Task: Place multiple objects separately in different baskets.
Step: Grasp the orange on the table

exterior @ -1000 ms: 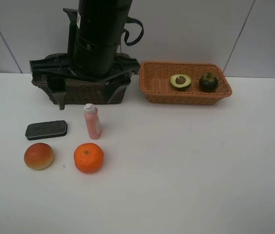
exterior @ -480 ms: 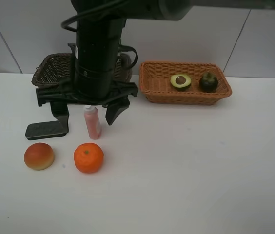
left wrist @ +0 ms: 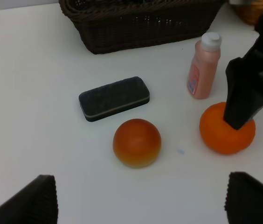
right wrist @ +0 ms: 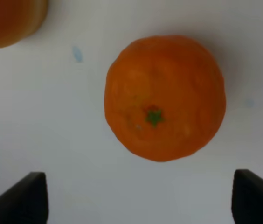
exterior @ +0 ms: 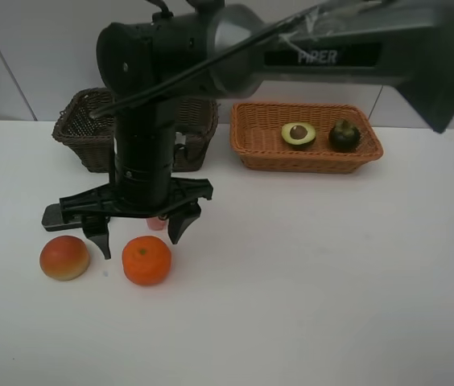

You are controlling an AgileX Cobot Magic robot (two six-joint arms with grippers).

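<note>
You have the right arm (exterior: 235, 48) reaching across the white table (exterior: 332, 281) to its left half, the dark basket (exterior: 74, 133) at the far edge behind it and the tan basket (exterior: 247, 153), already holding the halved avocado (exterior: 298, 134) and mangosteen (exterior: 344, 135), far right. As I judge it, the risk is crowding: the right gripper (exterior: 137, 232) hangs over the orange (exterior: 146, 261) with the peach-coloured fruit (exterior: 64, 257) just left and the eraser (left wrist: 114, 98) and pink bottle (left wrist: 204, 65) just beyond, so an off-centre descent could set the round orange rolling or tip the bottle. Its jaws stand fully apart, straddling the orange, holding nothing; I cannot see either finger touching it. Your left gripper (left wrist: 141, 196) is likewise wide and empty.
</note>
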